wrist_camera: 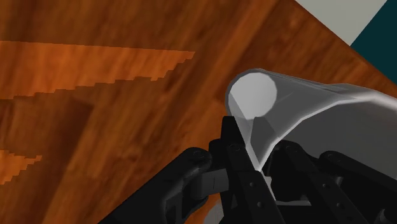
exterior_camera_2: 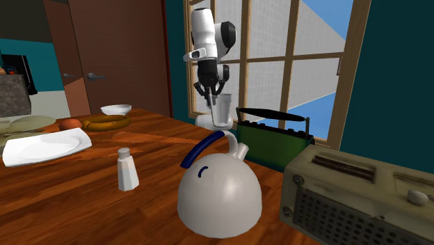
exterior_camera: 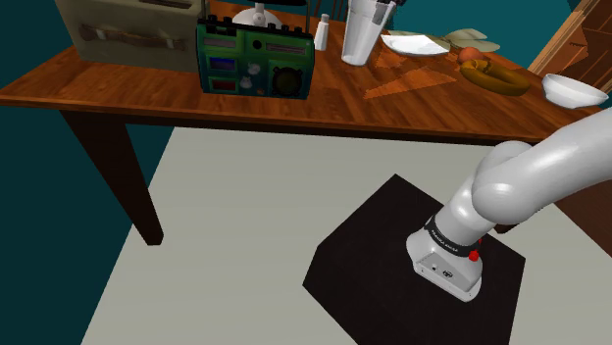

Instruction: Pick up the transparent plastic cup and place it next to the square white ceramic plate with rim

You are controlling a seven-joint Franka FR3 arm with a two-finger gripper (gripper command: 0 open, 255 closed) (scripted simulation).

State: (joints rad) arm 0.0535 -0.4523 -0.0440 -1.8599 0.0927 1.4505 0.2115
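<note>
Shoulder view: the clear cup [exterior_camera: 361, 37] is held up over the near side of the wooden table [exterior_camera: 147, 93], well short of the square white plate [exterior_camera: 414, 44]. The black gripper [exterior_camera: 379, 9] is at the cup's top.

Second exterior view: the gripper [exterior_camera_2: 211, 93] holds the cup by its rim.

Wrist view: the fingers [wrist_camera: 236, 149] pinch the cup's wall between them.
</note>
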